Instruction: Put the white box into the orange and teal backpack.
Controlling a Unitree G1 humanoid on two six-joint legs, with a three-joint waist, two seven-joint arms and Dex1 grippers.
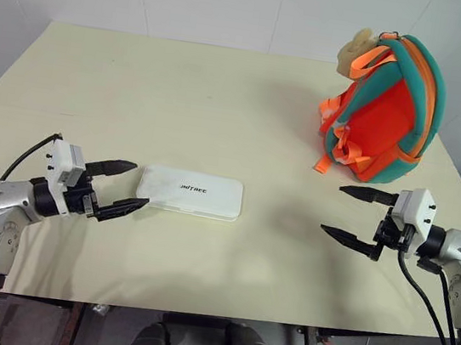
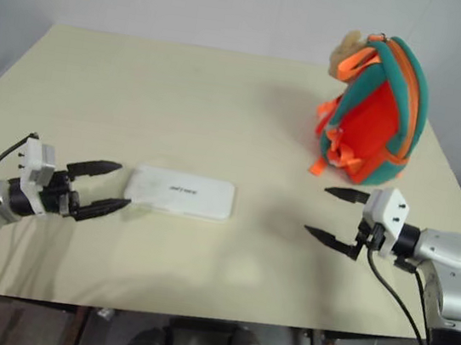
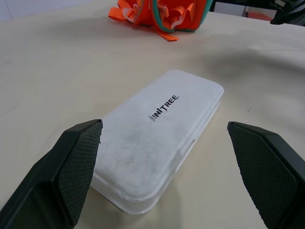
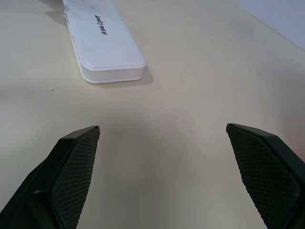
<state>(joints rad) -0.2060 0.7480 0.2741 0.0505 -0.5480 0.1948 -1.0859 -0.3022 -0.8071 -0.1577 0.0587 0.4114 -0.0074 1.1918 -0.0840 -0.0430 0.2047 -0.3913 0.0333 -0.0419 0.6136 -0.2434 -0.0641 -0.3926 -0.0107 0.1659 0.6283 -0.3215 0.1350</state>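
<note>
Pincers, left (image 1: 128, 185) and right (image 1: 348, 212), gape wide, holding nothing.

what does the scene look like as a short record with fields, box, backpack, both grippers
surface: pale table
white box: lying flat near the table's front, lettering up, not held
backpack: orange and teal, standing upright at the far right, beige plush toy at its top
left gripper: open, its fingertips at the box's left end
right gripper: open, holding nothing, in front of the backpack
task state: box not yet in the backpack
</note>
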